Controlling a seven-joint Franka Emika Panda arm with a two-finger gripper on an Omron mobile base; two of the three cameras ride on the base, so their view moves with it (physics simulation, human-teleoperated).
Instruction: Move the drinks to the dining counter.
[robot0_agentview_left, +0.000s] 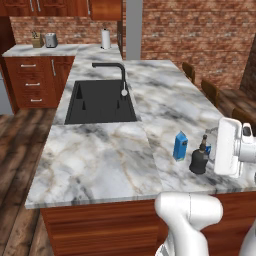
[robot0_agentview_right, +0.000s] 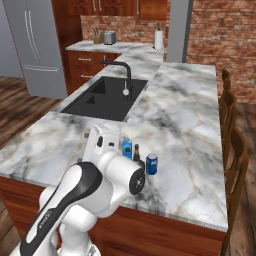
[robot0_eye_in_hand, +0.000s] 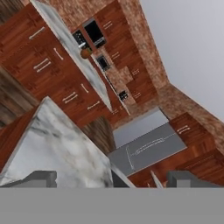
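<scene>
Three drinks, the blue carton (robot0_agentview_left: 180, 145), black bottle (robot0_agentview_left: 199, 159) and can (robot0_agentview_right: 151, 163), are already standing at lower right of the dining counter (robot0_agentview_left: 100, 160). The jaws are standing wide open, gripping nothing, so the arm should be lifting clear without knocking them.

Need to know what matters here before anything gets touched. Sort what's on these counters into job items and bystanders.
Job items: blue carton, black bottle, blue-and-white can, all standing near the front edge of the dining counter; the open gripper.

Bystanders: sink, faucet, paper towel roll, toaster, fridge, chairs.
</scene>
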